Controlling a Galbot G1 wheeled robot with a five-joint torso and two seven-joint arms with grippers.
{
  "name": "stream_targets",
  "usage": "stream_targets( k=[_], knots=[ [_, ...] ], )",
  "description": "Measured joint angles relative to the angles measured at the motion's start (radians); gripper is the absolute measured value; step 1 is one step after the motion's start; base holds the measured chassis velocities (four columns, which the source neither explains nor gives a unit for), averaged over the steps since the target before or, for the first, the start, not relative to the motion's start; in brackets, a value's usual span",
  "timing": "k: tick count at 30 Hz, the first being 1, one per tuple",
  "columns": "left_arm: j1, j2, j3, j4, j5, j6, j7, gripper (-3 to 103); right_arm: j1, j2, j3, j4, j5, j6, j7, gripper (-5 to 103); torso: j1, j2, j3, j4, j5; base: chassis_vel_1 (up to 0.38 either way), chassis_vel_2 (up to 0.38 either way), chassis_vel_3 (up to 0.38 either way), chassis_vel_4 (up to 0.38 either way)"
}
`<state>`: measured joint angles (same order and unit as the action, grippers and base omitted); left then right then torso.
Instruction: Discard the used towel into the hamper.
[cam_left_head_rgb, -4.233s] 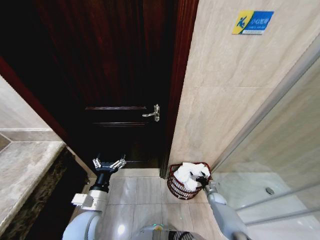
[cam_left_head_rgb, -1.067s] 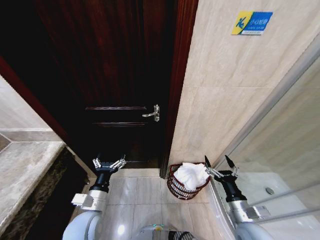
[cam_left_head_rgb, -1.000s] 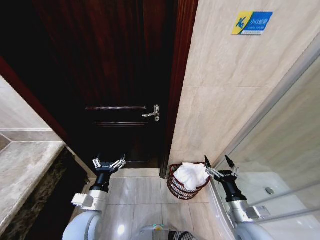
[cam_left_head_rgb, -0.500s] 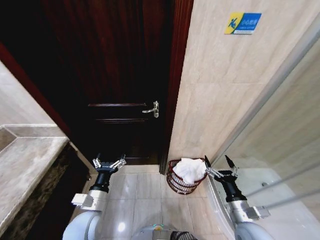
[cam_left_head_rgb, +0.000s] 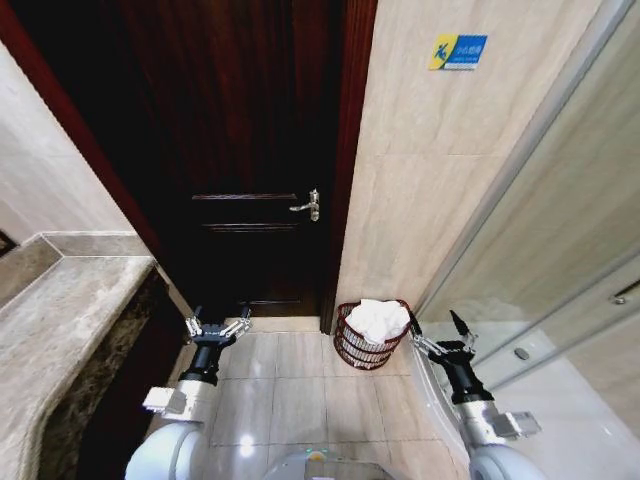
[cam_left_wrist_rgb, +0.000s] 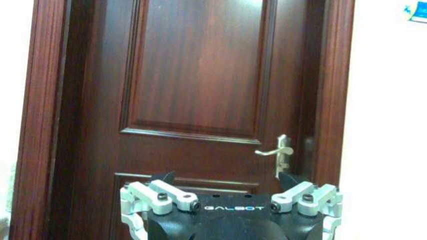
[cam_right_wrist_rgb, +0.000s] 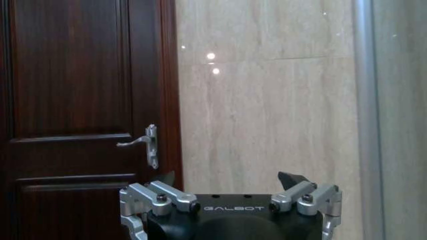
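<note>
Both grippers are spread wide with nothing in them, "GALBOT" printed on each: the right gripper (cam_left_head_rgb: 439, 333) is just right of the hamper (cam_left_head_rgb: 369, 336), the left gripper (cam_left_head_rgb: 217, 324) well off to its left by the dark wood door (cam_left_head_rgb: 240, 150). The white towel (cam_left_head_rgb: 378, 319) sits piled inside the hamper, which stands on the floor against the beige tile wall (cam_left_head_rgb: 440, 180). Up that wall is a blue and yellow sign (cam_left_head_rgb: 458, 51), too small to read.

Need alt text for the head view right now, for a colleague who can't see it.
White towel sits in the hamper on the tiled floor beside a dark wooden door. Right hand, open and empty, is beside the hamper; left hand, open, is raised before the door.
</note>
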<state>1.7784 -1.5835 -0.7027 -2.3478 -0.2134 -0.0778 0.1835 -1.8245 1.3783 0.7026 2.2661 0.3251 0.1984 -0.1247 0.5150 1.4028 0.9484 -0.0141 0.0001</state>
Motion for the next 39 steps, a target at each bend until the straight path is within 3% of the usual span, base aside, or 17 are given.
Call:
stream_targets(
  k=[15, 39],
  knots=[
    [0.000, 0.001, 0.000, 0.000, 0.000, 0.000, 0.000, 100, 0.000, 0.000, 0.000, 0.000, 0.000, 0.000, 0.000, 100, -0.001, 0.000, 0.000, -0.0001, -0.0007, 0.174, 0.170, -0.173, -0.185],
    [0.000, 0.000, 0.000, 0.000, 0.000, 0.000, 0.000, 100, 0.000, 0.000, 0.000, 0.000, 0.000, 0.000, 0.000, 100, -0.001, 0.000, 0.000, 0.0000, 0.0000, -0.011, -0.019, 0.010, 0.013]
  ],
)
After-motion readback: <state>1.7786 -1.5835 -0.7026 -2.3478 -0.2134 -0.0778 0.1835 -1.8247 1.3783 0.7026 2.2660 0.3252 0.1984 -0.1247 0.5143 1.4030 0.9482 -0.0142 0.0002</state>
